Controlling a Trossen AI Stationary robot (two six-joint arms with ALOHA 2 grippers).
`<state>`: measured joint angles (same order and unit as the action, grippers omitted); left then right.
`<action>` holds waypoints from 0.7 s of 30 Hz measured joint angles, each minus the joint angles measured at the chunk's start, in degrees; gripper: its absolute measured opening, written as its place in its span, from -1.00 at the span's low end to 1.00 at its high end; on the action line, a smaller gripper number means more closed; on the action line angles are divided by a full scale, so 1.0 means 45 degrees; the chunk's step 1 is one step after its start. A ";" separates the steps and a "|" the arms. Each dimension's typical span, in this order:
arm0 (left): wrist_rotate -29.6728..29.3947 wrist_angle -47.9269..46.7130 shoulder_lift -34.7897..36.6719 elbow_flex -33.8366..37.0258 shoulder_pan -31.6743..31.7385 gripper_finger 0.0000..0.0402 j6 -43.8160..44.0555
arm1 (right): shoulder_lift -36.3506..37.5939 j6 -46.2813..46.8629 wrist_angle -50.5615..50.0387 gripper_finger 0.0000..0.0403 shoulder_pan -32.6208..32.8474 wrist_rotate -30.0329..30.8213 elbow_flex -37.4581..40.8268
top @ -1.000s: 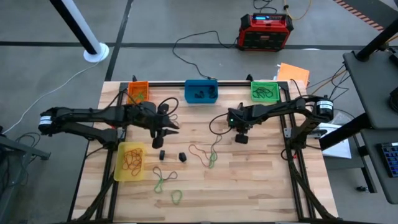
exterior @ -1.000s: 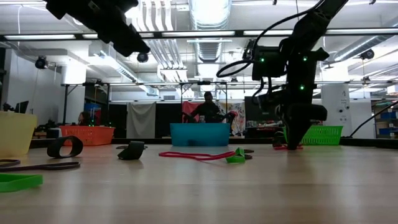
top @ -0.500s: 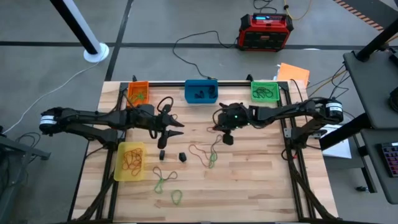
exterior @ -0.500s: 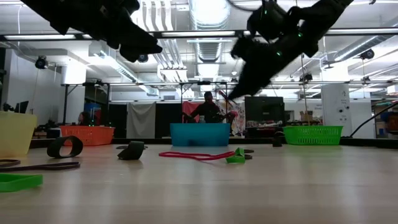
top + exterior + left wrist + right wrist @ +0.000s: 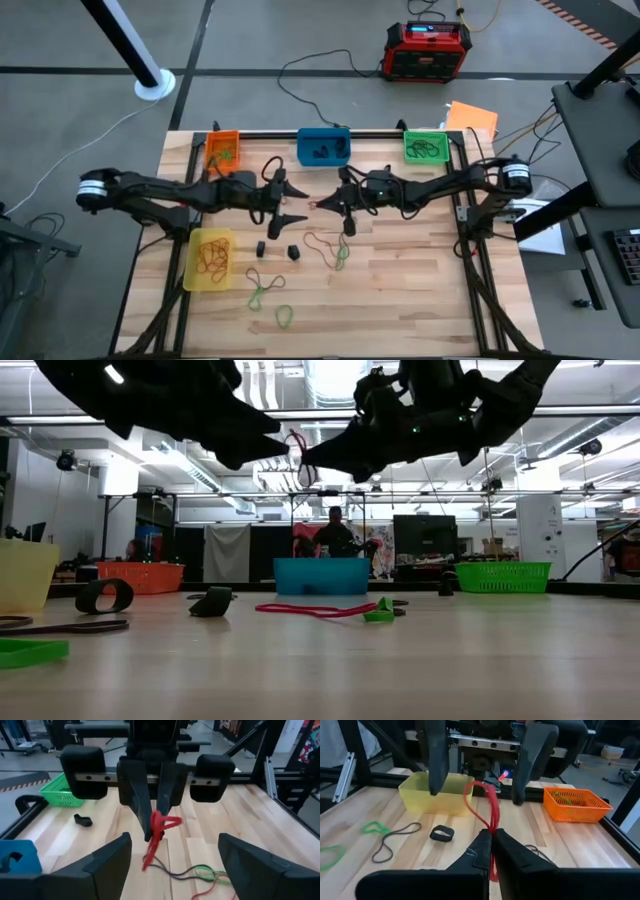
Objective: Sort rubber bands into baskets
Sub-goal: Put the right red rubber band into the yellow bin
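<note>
The right gripper pinches a red band in mid-air; facing it, the left gripper spreads wide around the band.

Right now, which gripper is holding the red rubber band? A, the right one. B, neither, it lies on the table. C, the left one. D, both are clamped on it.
A: the right gripper has its fingers shut on the red band, held up facing the left gripper, whose fingers are spread open and apart from it.
</note>
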<state>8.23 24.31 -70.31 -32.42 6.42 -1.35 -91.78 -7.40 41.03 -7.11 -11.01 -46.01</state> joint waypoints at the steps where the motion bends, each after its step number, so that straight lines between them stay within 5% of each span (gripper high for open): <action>1: 0.0000 0.0229 -0.0201 -0.0004 0.0000 0.40 0.0000 | -0.0066 0.0000 0.0000 -0.96 -0.0005 0.0002 -0.0070; 9: -0.0024 0.1612 -0.1522 -0.0348 0.0000 0.18 0.0076 | -0.0545 -0.0206 -0.0013 -0.96 0.0000 0.0005 -0.0610; 13: -0.0047 0.1825 -0.1534 -0.0371 0.0001 -0.22 0.0099 | -0.0545 -0.0213 -0.0100 -0.96 0.0000 0.0004 -0.0605; 17: -0.0043 0.1770 -0.1351 -0.0371 0.0000 -0.82 0.0150 | -0.0545 -0.0215 -0.0096 -0.96 0.0000 0.0003 -0.0600; 21: -0.0039 0.1701 -0.1296 -0.0366 0.0000 -0.94 0.0279 | -0.0545 -0.0272 -0.0003 -0.96 0.0000 0.0006 -0.0600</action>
<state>8.05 31.97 -76.14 -34.06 6.42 -0.10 -94.24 -8.62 41.01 -7.11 -10.98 -48.71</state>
